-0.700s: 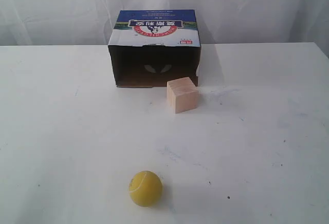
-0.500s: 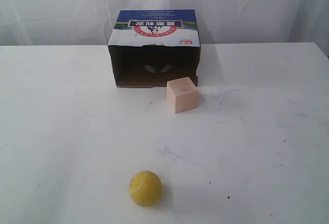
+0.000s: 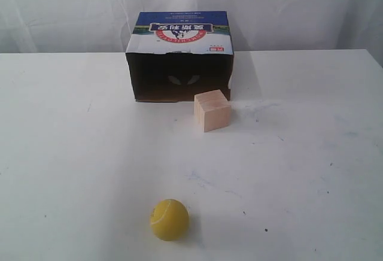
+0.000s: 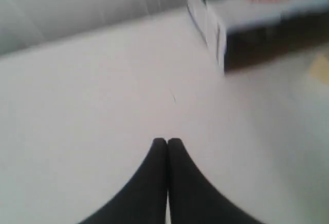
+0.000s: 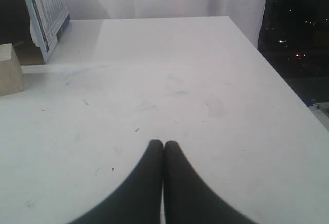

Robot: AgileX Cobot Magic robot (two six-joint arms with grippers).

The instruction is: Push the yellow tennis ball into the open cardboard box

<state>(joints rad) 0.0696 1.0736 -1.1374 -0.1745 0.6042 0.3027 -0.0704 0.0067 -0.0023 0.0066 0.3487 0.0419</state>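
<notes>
Ball (image 3: 169, 219) sits alone on my white table (image 3: 311, 153)
Cardboard box (image 3: 179, 57) lies far behind it, wooden cube (image 3: 212, 111) beside its mouth; my left gripper (image 4: 167, 142) and right gripper (image 5: 163, 143) are pinched closed, empty

gripper (image 4: 167, 143): black fingertips pressed together, above bare table (image 4: 92, 100)
box (image 4: 252, 18): blurred, dark opening, apparently facing table

Ahead of the left end effector (image 4: 167, 142) and off to one side, the open cardboard box (image 4: 257, 18) lies on the bench (image 4: 103, 90). The wooden cube (image 5: 10, 70) sits well ahead of the right end effector (image 5: 163, 143), just before the box's opening. The yellow tennis ball (image 3: 169, 219) lies well before both, apart.
</notes>
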